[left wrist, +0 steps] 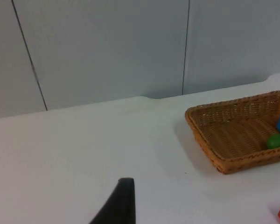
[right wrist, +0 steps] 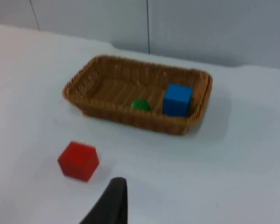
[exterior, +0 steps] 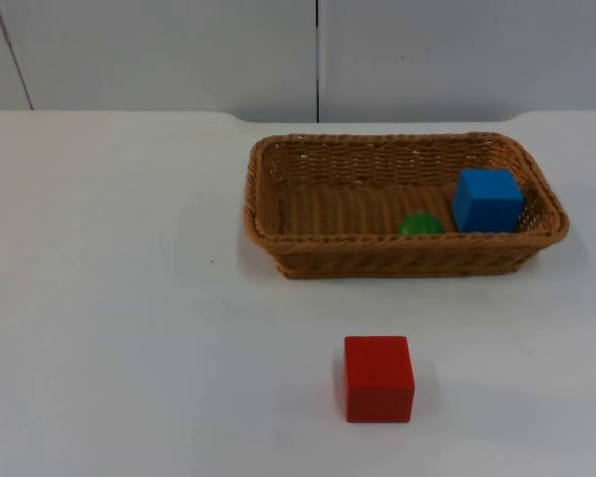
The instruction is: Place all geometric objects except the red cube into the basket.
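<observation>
A woven brown basket (exterior: 397, 260) stands right of the table's centre. Inside it, a blue cube (exterior: 488, 200) sits at the right end, and a small green rounded piece (exterior: 419, 225) lies against the near wall. A red cube (exterior: 377, 379) rests on the table in front of the basket, apart from it. My left gripper (left wrist: 123, 205) hangs above bare table well to the left of the basket (left wrist: 233, 163). My right gripper (right wrist: 113, 200) is held back above the table, nearer to the red cube (right wrist: 78, 160) than to the basket (right wrist: 130, 116). Nothing shows in either gripper.
The white table ends at the grey partition wall (exterior: 318, 55) just behind the basket. Bare table surface (exterior: 109, 298) spreads to the left of the basket and around the red cube.
</observation>
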You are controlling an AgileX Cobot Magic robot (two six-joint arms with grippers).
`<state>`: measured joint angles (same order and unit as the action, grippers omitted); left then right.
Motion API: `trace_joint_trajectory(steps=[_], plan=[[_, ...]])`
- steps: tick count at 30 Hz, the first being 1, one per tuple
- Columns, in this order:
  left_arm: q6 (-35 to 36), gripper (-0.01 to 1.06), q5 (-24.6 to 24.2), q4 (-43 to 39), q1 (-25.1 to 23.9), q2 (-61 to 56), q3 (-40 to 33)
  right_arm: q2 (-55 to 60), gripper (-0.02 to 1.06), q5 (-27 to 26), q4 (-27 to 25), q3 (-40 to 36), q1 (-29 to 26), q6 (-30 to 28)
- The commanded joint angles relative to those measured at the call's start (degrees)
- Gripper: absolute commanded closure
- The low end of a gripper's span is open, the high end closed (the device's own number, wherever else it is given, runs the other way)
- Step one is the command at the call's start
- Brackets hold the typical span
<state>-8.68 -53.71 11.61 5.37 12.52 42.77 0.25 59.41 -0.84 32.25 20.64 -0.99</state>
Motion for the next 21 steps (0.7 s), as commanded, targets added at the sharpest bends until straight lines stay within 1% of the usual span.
trace_joint_trajectory(steps=[1, 2, 3, 5, 7, 8, 11, 15, 16, 19, 21], plan=[[-0.09, 0.0, -1.47, -0.7, -0.16, -1.2, -0.42, -0.25, -0.01, 3.76, -1.21, -1.98, 0.15, -4.11], [-0.09, 0.0, -1.47, -0.7, -0.16, -1.2, -0.42, -0.25, -0.01, 3.76, -1.21, -1.98, 0.15, -4.11], [-0.09, 0.0, -1.47, -0.7, -0.16, -2.0, -0.96, -0.25, -0.01, 2.39, -2.67, -2.4, 0.15, -5.75], [-0.09, 0.0, -0.93, -0.7, -0.16, -4.27, -3.48, -0.25, -0.01, 2.64, -4.25, -2.5, 0.15, -8.27], [-0.09, 0.0, -1.05, -0.7, -0.16, -7.44, -7.23, -0.25, -0.01, 2.64, -4.25, -2.5, 0.15, -8.27], [-0.09, 0.0, -1.05, -0.7, -0.16, -7.44, -7.23, -0.25, -0.01, 2.64, -4.25, -2.5, 0.15, -8.27], [0.27, 0.0, -1.05, -0.87, -0.16, -12.52, -11.02, -0.25, -0.01, 2.64, -4.25, -2.5, 0.15, -8.27], [1.69, 0.0, -2.94, -3.17, -0.16, -12.52, -12.11, -0.25, -0.01, 2.64, -4.25, -2.5, 0.15, -8.27], [3.15, 0.0, -4.09, -4.37, -0.16, -12.52, -12.77, -0.25, -0.01, 2.64, -4.25, -2.56, 0.15, -8.14], [8.68, 0.0, -4.62, -8.66, -0.16, -12.52, -12.9, -0.25, -0.01, 2.64, -3.85, -2.56, 0.15, -7.66], [10.64, 0.0, -5.5, -11.07, -0.16, -12.52, -12.9, -0.25, -0.01, 2.64, -3.85, -2.56, 0.15, -7.66]])
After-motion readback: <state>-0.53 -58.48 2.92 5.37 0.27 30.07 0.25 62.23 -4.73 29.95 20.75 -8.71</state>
